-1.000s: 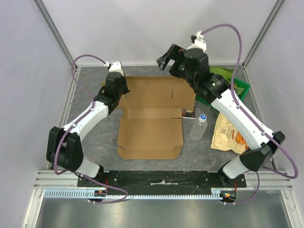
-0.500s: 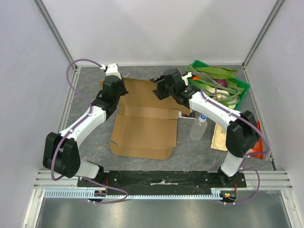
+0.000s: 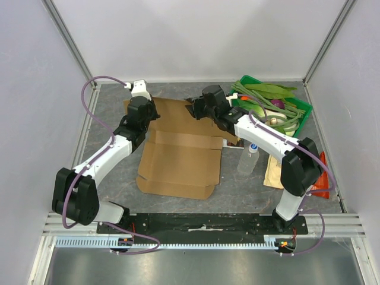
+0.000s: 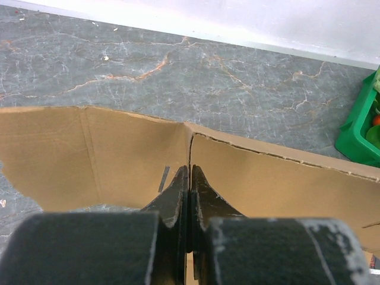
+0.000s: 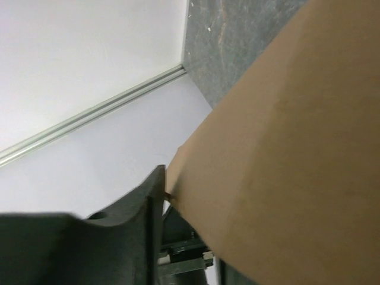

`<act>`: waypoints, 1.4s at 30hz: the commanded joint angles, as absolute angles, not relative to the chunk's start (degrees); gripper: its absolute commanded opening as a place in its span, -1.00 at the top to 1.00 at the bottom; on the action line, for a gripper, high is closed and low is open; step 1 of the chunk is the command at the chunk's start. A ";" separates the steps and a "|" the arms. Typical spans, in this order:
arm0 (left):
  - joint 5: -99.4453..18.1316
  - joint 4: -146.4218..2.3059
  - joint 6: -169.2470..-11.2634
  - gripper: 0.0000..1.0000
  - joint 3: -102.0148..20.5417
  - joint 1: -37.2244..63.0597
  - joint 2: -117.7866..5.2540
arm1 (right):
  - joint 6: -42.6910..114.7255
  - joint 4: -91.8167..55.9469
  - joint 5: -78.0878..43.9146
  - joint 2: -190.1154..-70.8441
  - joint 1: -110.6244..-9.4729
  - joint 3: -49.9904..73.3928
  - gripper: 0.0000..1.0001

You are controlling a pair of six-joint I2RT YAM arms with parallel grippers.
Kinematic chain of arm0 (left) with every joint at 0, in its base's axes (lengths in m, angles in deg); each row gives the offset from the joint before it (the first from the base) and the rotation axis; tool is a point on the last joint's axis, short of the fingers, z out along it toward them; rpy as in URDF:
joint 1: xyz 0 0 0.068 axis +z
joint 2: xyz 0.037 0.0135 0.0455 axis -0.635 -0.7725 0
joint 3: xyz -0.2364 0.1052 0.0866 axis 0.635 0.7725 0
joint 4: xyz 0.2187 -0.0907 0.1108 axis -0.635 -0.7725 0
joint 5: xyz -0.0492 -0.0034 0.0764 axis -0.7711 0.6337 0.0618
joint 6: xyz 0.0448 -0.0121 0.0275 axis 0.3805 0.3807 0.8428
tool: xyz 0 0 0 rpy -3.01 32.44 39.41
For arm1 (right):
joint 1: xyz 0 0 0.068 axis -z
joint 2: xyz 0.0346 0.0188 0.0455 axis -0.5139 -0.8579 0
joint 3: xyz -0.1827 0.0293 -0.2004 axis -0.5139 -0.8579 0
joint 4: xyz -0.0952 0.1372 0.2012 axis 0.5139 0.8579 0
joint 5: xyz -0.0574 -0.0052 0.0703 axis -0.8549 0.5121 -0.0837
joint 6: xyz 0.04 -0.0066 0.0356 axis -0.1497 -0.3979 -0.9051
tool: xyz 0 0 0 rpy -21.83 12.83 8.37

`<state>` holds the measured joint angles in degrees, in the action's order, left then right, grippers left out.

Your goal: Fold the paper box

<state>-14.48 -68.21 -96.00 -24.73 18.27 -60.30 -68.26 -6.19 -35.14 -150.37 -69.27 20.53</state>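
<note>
The paper box (image 3: 178, 160) is a brown cardboard blank lying mid-table, its far panel raised. My left gripper (image 3: 146, 114) is at the blank's far left corner. In the left wrist view it (image 4: 190, 170) is shut, with a thin cardboard flap edge-on between the fingers and the far panel (image 4: 267, 184) beyond. My right gripper (image 3: 195, 110) is at the blank's far edge. In the right wrist view one dark finger (image 5: 151, 199) touches the panel (image 5: 285, 148) at its tip. The panel slants away from that finger's pad and hides the other finger.
A green tray (image 3: 303, 111) of vegetables stands at the back right and shows in the left wrist view (image 4: 359, 136). A clear bottle (image 3: 249, 157), a tan snack bag (image 3: 273, 173) and a small dark packet (image 3: 233, 142) lie right of the blank. White walls close in behind and at both sides.
My right arm has come down from high at the back to the blank's far edge, and its jaws have narrowed round the panel. The blank has slid a little to the left.
</note>
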 commanded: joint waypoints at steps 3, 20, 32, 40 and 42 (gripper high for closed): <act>-14.73 -63.35 -97.57 0.96 -23.94 17.53 -58.47 | -71.95 -9.04 -37.29 -150.21 -70.91 22.55 0.33; -20.02 -78.19 -117.96 0.00 -9.36 17.80 -34.85 | -68.27 -29.16 -40.90 -142.22 -73.20 -2.75 1.00; -19.37 -81.38 -120.33 0.28 -5.04 23.24 -27.15 | -62.20 -35.85 -40.63 -141.86 -73.55 -9.71 1.00; -31.25 -71.00 -121.04 0.54 -8.02 28.43 -43.34 | -58.16 -36.55 -41.25 -143.18 -74.25 -9.35 1.00; -31.43 -69.60 -120.86 0.54 -9.17 28.43 -45.80 | -57.89 -36.72 -41.25 -143.62 -74.51 -9.09 1.00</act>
